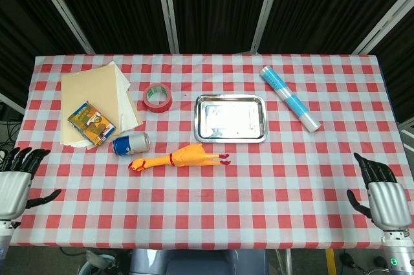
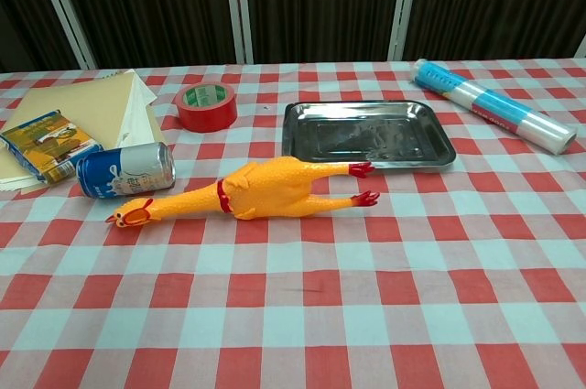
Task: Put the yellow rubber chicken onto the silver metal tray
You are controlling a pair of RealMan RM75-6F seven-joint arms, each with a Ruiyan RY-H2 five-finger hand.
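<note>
The yellow rubber chicken [image 1: 181, 157] [image 2: 252, 191] lies on its side on the checked cloth, head to the left, red feet pointing right. Just behind its feet sits the silver metal tray [image 1: 200, 120] [image 2: 439, 142], with nothing in it. My left hand [image 1: 14, 183] hovers at the table's near left corner, fingers spread and holding nothing. At the near right corner my right hand [image 1: 381, 187] is likewise spread and holds nothing. Both are far from the chicken and show only in the head view.
A blue can [image 1: 130, 143] [image 2: 125, 170] lies beside the chicken's head. A red tape roll [image 1: 157, 97] [image 2: 206, 106], tan folders [image 1: 97, 90] with a small box [image 1: 91, 123], and a blue-white roll [image 1: 290, 98] [image 2: 494, 114] lie further back.
</note>
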